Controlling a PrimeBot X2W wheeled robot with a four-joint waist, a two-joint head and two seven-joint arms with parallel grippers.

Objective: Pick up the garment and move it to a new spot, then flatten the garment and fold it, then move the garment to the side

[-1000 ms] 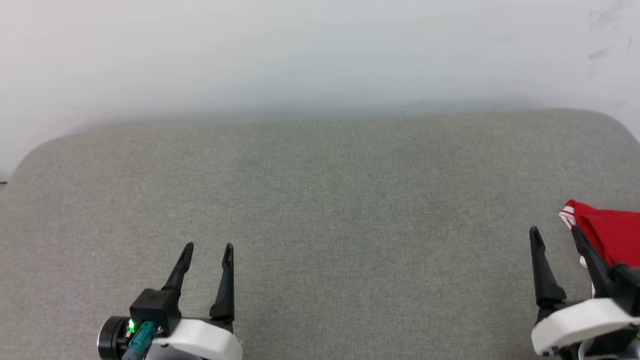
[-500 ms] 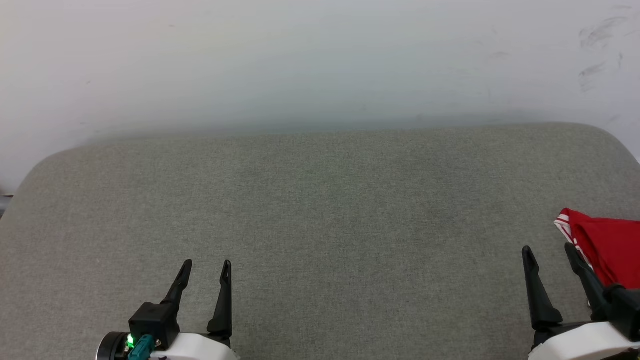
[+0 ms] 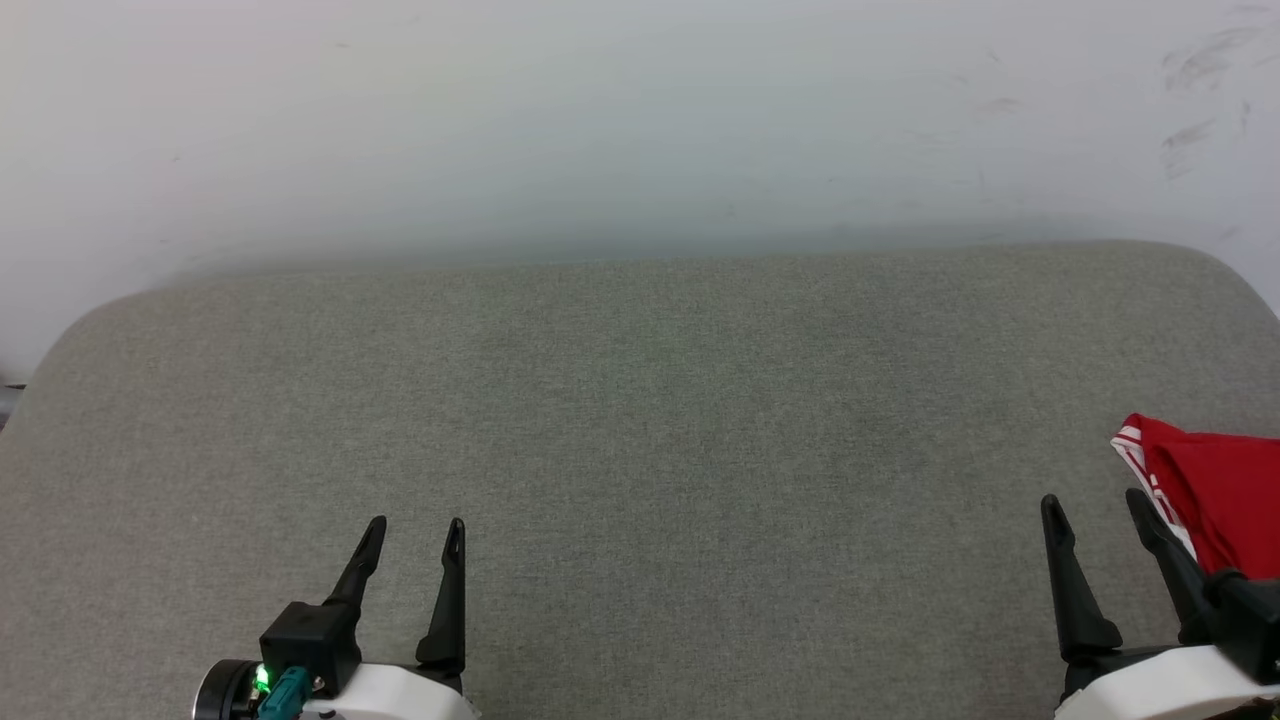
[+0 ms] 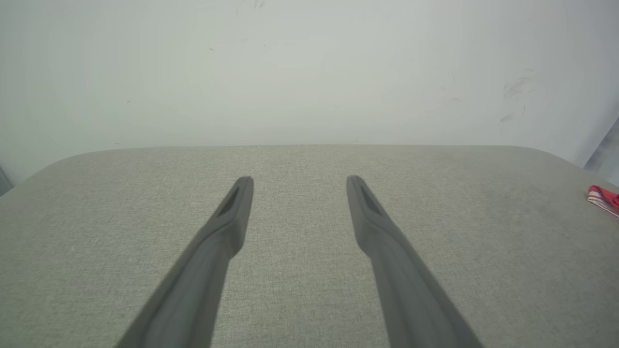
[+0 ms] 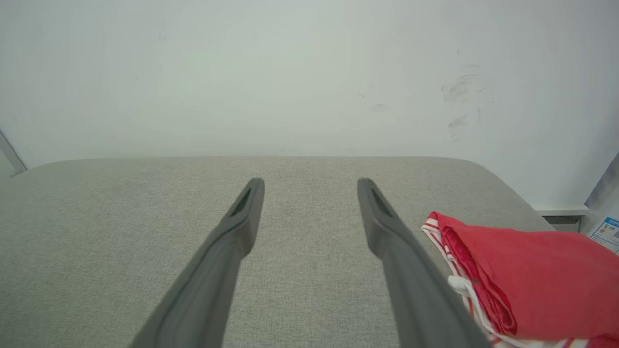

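Note:
The garment [image 3: 1220, 490] is a red folded bundle with red-and-white striped trim, lying at the right edge of the grey fabric surface [image 3: 640, 420]. It appears as the garment [image 5: 527, 270] at the lower right of the right wrist view and as a small red corner of the garment [image 4: 603, 198] far right in the left wrist view. My right gripper [image 3: 1095, 503] stands open just left of the bundle, nothing between its fingers. My left gripper [image 3: 415, 528] is open at the lower left, far from the garment, holding nothing.
The grey surface has rounded far corners and ends at a pale wall [image 3: 640, 120] with scuff marks at the upper right. A printed label [image 5: 607, 233] shows beyond the surface's right edge.
The head camera tilted, shifting the whole picture down a little. Both grippers stay open and the garment lies where it was.

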